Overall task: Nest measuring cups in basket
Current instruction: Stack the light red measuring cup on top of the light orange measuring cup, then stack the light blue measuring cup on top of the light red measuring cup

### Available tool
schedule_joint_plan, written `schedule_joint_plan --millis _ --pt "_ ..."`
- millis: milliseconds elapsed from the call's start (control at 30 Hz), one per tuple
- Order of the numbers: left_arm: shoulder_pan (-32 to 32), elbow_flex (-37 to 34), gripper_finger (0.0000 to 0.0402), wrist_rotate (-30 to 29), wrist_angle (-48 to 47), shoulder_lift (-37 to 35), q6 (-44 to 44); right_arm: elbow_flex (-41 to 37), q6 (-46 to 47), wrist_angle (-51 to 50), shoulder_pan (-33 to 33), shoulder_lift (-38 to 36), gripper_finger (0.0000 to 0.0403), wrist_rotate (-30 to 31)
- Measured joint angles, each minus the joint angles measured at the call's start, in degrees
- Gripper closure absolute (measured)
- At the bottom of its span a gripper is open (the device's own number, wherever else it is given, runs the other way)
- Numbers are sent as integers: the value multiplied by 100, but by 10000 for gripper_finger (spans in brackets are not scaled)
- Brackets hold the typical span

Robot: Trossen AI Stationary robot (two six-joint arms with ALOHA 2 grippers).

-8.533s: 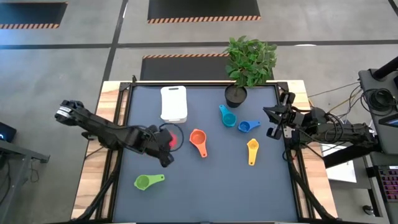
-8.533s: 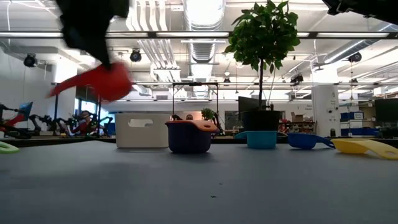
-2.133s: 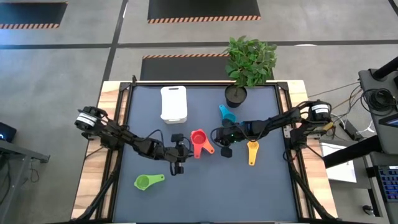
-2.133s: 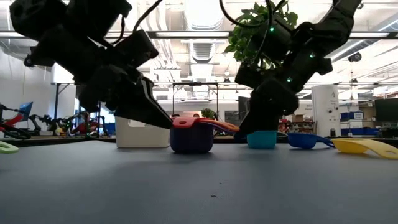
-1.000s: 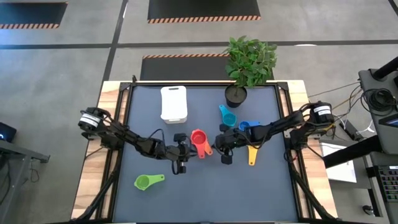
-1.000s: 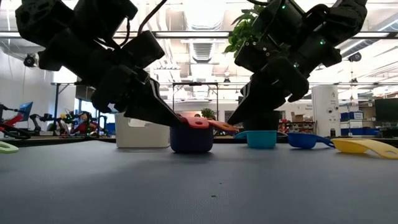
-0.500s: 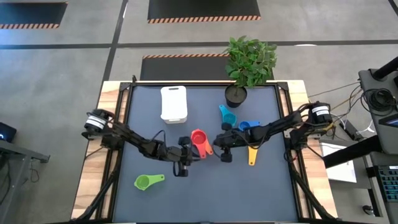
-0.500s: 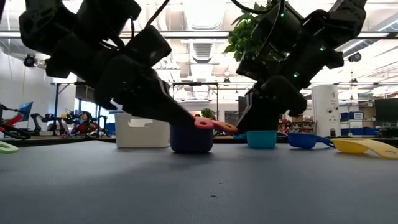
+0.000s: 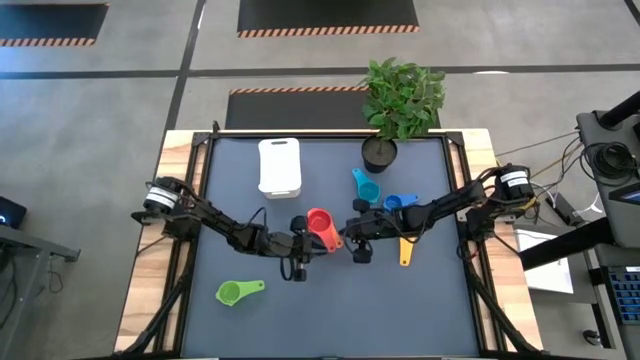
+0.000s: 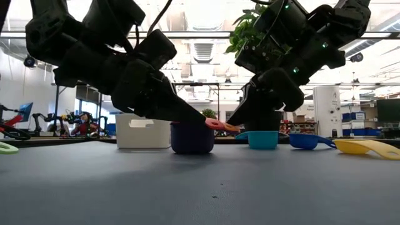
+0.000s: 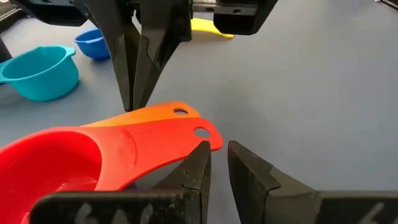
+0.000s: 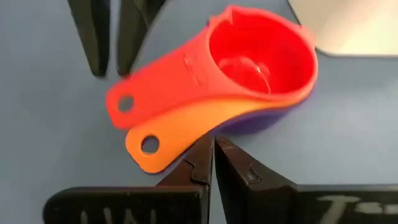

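A red cup (image 9: 318, 221) sits nested in an orange cup (image 12: 186, 134), which sits in a purple cup (image 10: 192, 139) at the table's middle. My left gripper (image 11: 219, 149) is low on the stack's left, its fingers a narrow gap apart and empty, one finger at the red handle. My right gripper (image 12: 213, 146) is shut, low on the stack's right, at the orange handle. The white basket (image 9: 279, 166) stands at the far left. Teal (image 9: 365, 187), blue (image 9: 398, 203), yellow (image 9: 405, 245) and green (image 9: 238, 291) cups lie loose on the mat. My left gripper touches the red cup's handle near its free end (image 11: 198, 138) with the outer side of one fingertip (image 11: 200, 163); nothing is between the fingers. It comes slanting down from the table's left. The red cup stays nested in the stack. My right gripper rests its shut fingertips (image 12: 200, 155) against the side edge of the orange cup's handle (image 12: 177, 144), slanting down from the table's right. The orange cup stays in the purple cup, which stands on the mat.
A black plant pot (image 9: 380, 152) with a leafy plant stands at the far edge, right of the basket. The teal and blue cups lie close behind my right arm. The mat's near right part (image 9: 330, 320) is bare.
My left gripper has moved toward the table's right, up to the stack. The red cup, which my left gripper held up in the air before, now sits nested in the stack.
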Motion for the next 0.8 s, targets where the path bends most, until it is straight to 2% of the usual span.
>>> schedule_joint_plan --millis 367,800 --pt "146 0 364 -113 189 -43 306 0 -173 129 53 0 394 4" --pt "130 -9 364 -111 -52 -184 390 0 -109 -513 51 -372 394 15"
